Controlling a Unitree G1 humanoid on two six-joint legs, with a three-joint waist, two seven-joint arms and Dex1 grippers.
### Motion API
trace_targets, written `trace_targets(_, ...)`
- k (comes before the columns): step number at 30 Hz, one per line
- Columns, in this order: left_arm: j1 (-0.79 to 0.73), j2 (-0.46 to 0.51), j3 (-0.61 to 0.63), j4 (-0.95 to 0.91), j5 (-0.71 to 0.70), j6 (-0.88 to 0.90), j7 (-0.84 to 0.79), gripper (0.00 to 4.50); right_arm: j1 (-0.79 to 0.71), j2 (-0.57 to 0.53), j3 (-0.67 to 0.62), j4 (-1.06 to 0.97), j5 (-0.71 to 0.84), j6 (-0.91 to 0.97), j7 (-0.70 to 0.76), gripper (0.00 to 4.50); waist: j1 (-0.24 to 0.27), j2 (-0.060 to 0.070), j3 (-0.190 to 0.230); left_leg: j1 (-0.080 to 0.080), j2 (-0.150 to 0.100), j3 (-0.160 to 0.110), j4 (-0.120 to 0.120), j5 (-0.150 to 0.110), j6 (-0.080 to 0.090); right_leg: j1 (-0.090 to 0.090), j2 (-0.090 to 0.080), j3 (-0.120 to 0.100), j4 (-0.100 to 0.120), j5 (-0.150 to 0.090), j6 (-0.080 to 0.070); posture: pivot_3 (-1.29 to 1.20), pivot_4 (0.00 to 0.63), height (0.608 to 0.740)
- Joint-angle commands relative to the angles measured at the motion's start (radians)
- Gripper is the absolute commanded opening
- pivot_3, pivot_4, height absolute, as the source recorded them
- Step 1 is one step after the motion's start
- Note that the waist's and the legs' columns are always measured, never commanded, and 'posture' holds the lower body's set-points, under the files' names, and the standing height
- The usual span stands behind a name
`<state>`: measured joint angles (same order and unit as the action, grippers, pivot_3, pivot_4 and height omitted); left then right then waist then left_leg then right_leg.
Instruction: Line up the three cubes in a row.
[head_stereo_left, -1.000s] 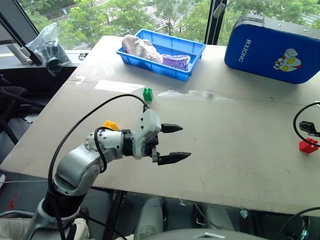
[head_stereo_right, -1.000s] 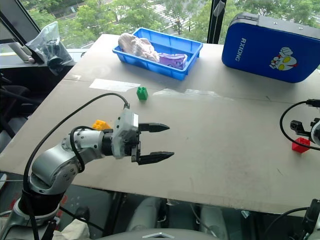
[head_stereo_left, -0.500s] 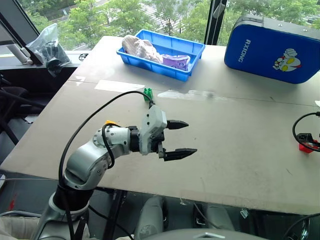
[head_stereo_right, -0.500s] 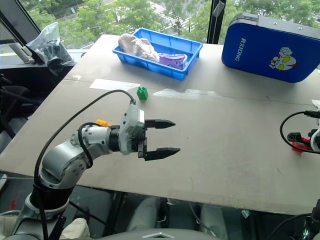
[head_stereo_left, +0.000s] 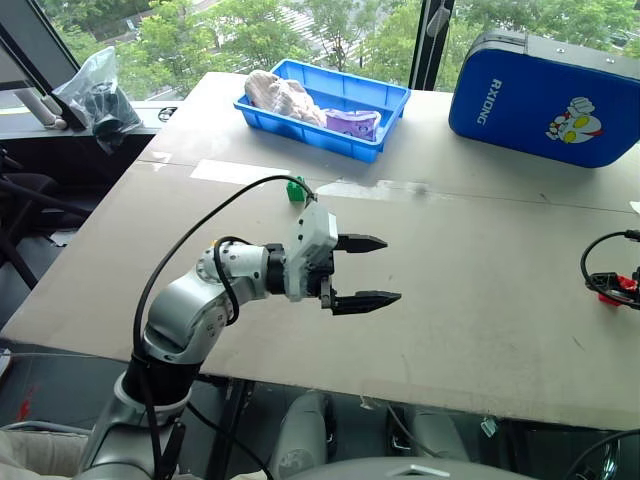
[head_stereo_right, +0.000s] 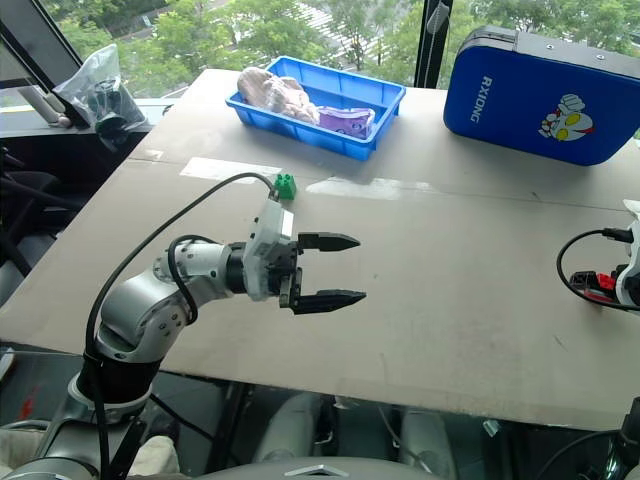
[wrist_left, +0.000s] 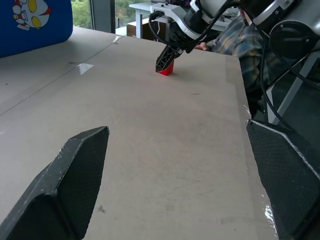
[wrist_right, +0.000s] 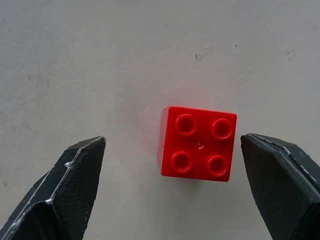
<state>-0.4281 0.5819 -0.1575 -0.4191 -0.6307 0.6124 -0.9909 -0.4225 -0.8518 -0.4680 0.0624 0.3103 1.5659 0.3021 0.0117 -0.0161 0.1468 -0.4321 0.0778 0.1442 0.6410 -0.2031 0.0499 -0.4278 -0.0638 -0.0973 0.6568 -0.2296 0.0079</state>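
Your right gripper (wrist_right: 170, 187) hangs over the red cube (wrist_right: 197, 143) with its jaws spread wide and nothing in them. The cube sits on the table (head_stereo_left: 480, 260) between the two fingers, nearer one than the other and touching neither (so the gripper is a little off centre). That placement makes sense as a straddle before a pinch: fingers apart, cube studs-up between them, ready to descend and close. In the left wrist view you can see the same gripper tipped down at the cube near the table's right edge.

Your left gripper (head_stereo_left: 362, 270) is also released and empty, held level above the middle of the table and pointing across toward the right side. It looks parked there to keep out of the way, or to wait near where the row might go; I cannot tell which.

The green cube (head_stereo_left: 295, 187) stands behind that left gripper, toward the blue tray (head_stereo_left: 390, 100), partly hidden by the arm's cable. The yellow cube is covered by the left arm, so you cannot place it from here. Red is well apart from green, at the far right, so the row is not yet begun.

Before you close, I'd shift the right gripper so the cube sits midway; a lopsided pinch could nudge it sideways toward the near table edge.
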Motion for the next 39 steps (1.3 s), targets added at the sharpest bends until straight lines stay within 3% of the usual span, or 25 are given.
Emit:
trace_targets(1, -0.014, -0.001, 0.014, -0.013, -0.005, -0.015, -0.007, 4.48, -0.025, -0.008, -0.006, 0.000, -0.011, -0.022, -0.003, 4.50, 0.000, 0.000, 0.000, 0.000, 0.000, 0.000, 0.000, 0.000, 0.000, 0.000, 0.000, 0.000, 0.000, 0.000, 0.000, 0.00, 0.150, 0.740)
trace_targets(4, -0.012, 0.001, 0.017, -0.018, -0.006, -0.012, -0.004, 4.48, -0.026, -0.004, -0.001, 0.005, -0.012, -0.030, -0.004, 4.50, 0.000, 0.000, 0.000, 0.000, 0.000, 0.000, 0.000, 0.000, 0.000, 0.000, 0.000, 0.000, 0.000, 0.000, 0.000, 0.00, 0.150, 0.740)
trace_targets(7, -0.011, 0.002, 0.022, -0.022, -0.009, -0.008, 0.003, 4.50, -0.024, -0.003, 0.006, 0.011, -0.015, -0.037, -0.005, 3.76, 0.000, 0.000, 0.000, 0.000, 0.000, 0.000, 0.000, 0.000, 0.000, 0.000, 0.000, 0.000, 0.000, 0.000, 0.000, 0.00, 0.150, 0.740)
trace_targets(10, -0.011, 0.003, 0.028, -0.025, -0.011, -0.004, 0.012, 4.50, -0.020, -0.004, 0.012, 0.018, -0.017, -0.045, -0.003, 2.24, 0.000, 0.000, 0.000, 0.000, 0.000, 0.000, 0.000, 0.000, 0.000, 0.000, 0.000, 0.000, 0.000, 0.000, 0.000, 0.00, 0.150, 0.740)
trace_targets(12, -0.011, 0.003, 0.032, -0.027, -0.014, 0.000, 0.017, 4.50, -0.017, -0.006, 0.017, 0.024, -0.017, -0.049, -0.001, 1.45, 0.000, 0.000, 0.000, 0.000, 0.000, 0.000, 0.000, 0.000, 0.000, 0.000, 0.000, 0.000, 0.000, 0.000, 0.000, 0.00, 0.150, 0.740)
trace_targets(13, -0.010, 0.004, 0.034, -0.028, -0.014, 0.000, 0.020, 4.50, -0.016, -0.008, 0.021, 0.026, -0.017, -0.051, 0.002, 1.34, 0.000, 0.000, 0.000, 0.000, 0.000, 0.000, 0.000, 0.000, 0.000, 0.000, 0.000, 0.000, 0.000, 0.000, 0.000, 0.00, 0.150, 0.740)
trace_targets(29, 0.025, -0.010, 0.055, -0.056, -0.040, 0.007, 0.052, 4.50, 0.036, -0.015, 0.085, -0.187, 0.114, -0.165, 0.186, 1.34, 0.000, 0.000, 0.000, 0.000, 0.000, 0.000, 0.000, 0.000, 0.000, 0.000, 0.000, 0.000, 0.000, 0.000, 0.000, 0.00, 0.150, 0.740)
trace_targets(36, 0.093, -0.041, 0.140, -0.099, -0.087, -0.005, 0.130, 4.50, 0.066, -0.047, 0.238, -0.390, 0.161, -0.490, 0.398, 1.34, -0.004, 0.000, 0.000, 0.000, 0.001, -0.001, 0.000, 0.000, 0.000, 0.000, 0.000, 0.000, 0.000, 0.000, 0.000, 0.00, 0.150, 0.740)
trace_targets(39, 0.168, -0.011, 0.206, -0.126, -0.099, -0.006, 0.142, 4.50, 0.050, -0.050, 0.337, -0.434, 0.178, -0.661, 0.558, 1.34, -0.007, 0.000, 0.000, 0.000, 0.001, -0.002, 0.000, 0.000, 0.000, 0.000, 0.001, 0.000, 0.000, 0.000, 0.000, 0.00, 0.150, 0.740)
